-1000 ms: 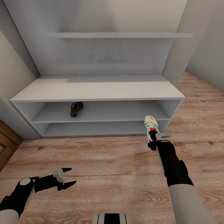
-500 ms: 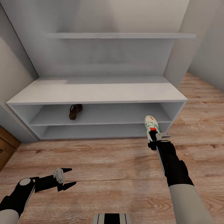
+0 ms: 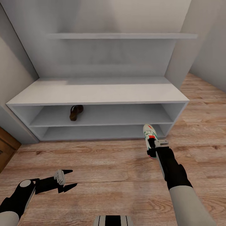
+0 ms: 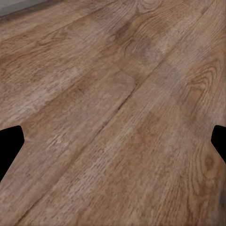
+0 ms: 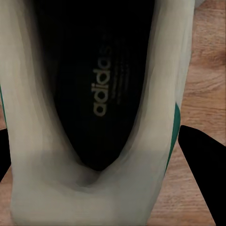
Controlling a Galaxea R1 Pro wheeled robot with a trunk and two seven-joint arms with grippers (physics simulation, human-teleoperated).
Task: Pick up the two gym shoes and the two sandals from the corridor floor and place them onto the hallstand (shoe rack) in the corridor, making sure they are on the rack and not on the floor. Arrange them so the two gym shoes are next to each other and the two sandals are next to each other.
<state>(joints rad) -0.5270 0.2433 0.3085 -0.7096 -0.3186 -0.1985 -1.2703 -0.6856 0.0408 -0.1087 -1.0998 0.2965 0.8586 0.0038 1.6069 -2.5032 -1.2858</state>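
Observation:
One white gym shoe [image 3: 148, 133] with green stripes and a red tongue patch hangs toe-forward above the corridor floor [image 3: 106, 163], just in front of the hallstand's [image 3: 100, 91] lower right shelves. My right gripper [image 3: 153, 147] is shut on its heel end. The right wrist view looks into the shoe's dark insole [image 5: 101, 89], with black fingers [image 5: 207, 174] outside its walls. One dark brown sandal [image 3: 76, 112] lies on the hallstand's middle shelf, left of centre. My left gripper [image 3: 67, 180] is open low over bare floor [image 4: 113, 117] at the near left.
The hallstand's long upper shelf [image 3: 122, 35] and back panel rise behind the bench top. A pale wall and a brown wooden panel [image 3: 7, 147] close off the left side. Another wall corner stands at the far right. Open floor lies between me and the hallstand.
The view first moved a little closer to the hallstand. Since then my right gripper has lowered and drawn back slightly with the gym shoe. The left arm has stayed still.

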